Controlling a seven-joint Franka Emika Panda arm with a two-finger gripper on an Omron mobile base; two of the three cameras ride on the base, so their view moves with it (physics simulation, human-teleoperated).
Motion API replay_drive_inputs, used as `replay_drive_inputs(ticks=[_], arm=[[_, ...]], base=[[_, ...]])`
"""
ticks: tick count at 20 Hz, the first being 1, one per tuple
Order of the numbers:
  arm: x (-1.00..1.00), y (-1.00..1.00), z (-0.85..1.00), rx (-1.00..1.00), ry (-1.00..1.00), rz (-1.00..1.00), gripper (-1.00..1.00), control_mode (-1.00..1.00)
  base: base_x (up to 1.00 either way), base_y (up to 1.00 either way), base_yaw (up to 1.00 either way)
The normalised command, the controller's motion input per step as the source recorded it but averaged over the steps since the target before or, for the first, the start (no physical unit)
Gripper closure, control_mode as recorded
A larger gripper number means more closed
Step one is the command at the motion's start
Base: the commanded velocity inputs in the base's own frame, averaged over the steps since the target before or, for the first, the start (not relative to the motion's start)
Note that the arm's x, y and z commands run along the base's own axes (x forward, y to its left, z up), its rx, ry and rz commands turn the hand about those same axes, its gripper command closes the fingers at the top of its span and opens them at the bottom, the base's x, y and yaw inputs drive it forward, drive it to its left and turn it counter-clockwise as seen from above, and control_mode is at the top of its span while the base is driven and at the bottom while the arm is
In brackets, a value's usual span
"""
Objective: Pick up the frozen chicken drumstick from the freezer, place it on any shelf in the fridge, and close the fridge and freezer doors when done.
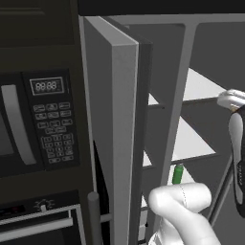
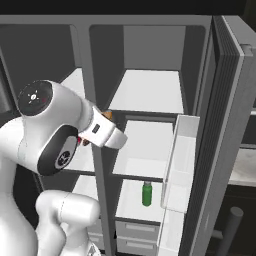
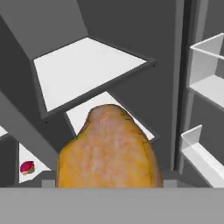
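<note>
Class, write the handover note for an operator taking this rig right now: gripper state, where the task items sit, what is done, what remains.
Gripper: jaws themselves hidden, but the chicken drumstick sits right at the hand camera, apparently held.
Position: drumstick is by the divider between freezer and fridge, off the freezer shelves.
Fridge shelf is bare and ahead; green bottle stands one shelf lower.
Freezer door and fridge door both stand open.
Done: pick-up from freezer.
Left: set drumstick on a fridge shelf, release, close both doors.

a green bottle (image 2: 147,193) stands upright near the front edge of a lower white panel. a pink-red round item (image 3: 27,167) lies on another panel. left of the unit, a black microwave (image 1: 33,124) sits above an oven (image 1: 40,222).
</note>
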Motion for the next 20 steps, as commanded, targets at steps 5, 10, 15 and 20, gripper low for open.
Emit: replay_drive_inputs(ticks=[5, 10, 15, 20], arm=[[0.7, -0.89, 0.02, 0.0, 0.04, 0.13, 1.0, -1.0], [0.15, -0.21, 0.0, -0.05, 0.03, 0.18, 1.0, -1.0], [0.77, 0.0, 0.0, -0.04, 0.0, 0.01, 1.0, -1.0], [0.94, -0.06, -0.15, -0.02, 0.0, 0.0, 1.0, -1.0]], base=[[0.0, 0.0, 0.0], [0.0, 0.0, 0.0], [0.0, 0.0, 0.0], [0.0, 0.0, 0.0]])
